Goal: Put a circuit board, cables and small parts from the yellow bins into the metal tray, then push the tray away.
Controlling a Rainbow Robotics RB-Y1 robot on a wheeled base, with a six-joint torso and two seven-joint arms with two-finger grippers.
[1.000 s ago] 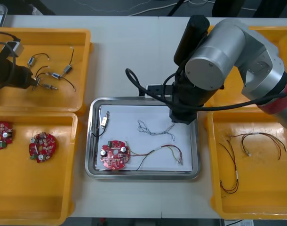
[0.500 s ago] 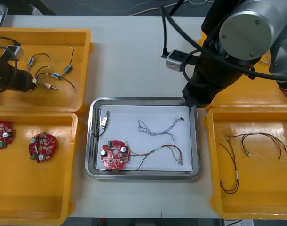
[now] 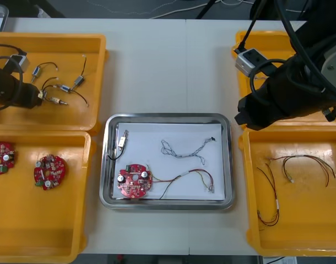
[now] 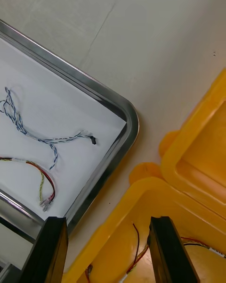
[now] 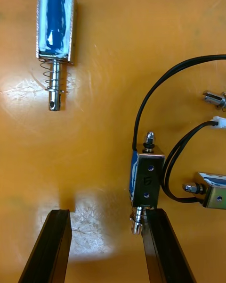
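Note:
The metal tray (image 3: 229,165) sits mid-table, white inside. It holds a red circuit board (image 3: 135,180), a blue and white cable (image 3: 184,147), a red and yellow cable (image 3: 196,177) and a small metal part (image 3: 123,140). My right gripper (image 4: 108,254) is open and holds nothing. It hovers above the tray's corner (image 4: 127,118) and the rim of the near right bin (image 4: 141,193), beside the blue and white cable (image 4: 47,139). My left gripper (image 5: 106,247) is open low in the far left bin (image 3: 58,37). A small metal part (image 5: 146,181) with black leads lies just ahead of one finger (image 5: 162,245).
Another small metal part (image 5: 55,28) lies farther off in that bin. The near left bin (image 3: 25,236) holds two circuit boards (image 3: 49,171). The near right bin (image 3: 311,231) holds red and black cables (image 3: 303,165). The right arm covers most of the far right bin (image 3: 245,41).
The right arm has swung from over the tray to the right, now above the right bins, leaving the blue and white cable in the tray. The left gripper has barely moved.

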